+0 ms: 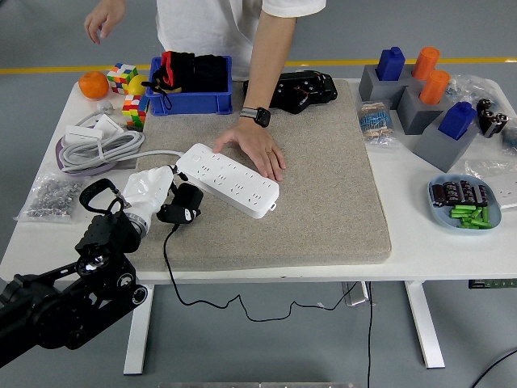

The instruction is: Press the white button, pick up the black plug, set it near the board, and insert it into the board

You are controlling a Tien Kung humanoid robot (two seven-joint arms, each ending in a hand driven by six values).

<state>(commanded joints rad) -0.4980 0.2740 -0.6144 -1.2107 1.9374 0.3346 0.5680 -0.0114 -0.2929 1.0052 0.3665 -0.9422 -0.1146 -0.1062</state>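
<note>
The white table (pixel 420 242) carries a grey mat (pixel 323 194) at its middle, coiled cable (pixel 97 149) and a blue bin (pixel 190 101) at left, and a blue dish (pixel 440 212) at right.

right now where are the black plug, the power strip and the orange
black plug (pixel 184 207), head view, on its black body beside the left hand
power strip (pixel 230 181), head view, middle of its white top face
orange (pixel 94 84), head view, centre of the fruit
</note>
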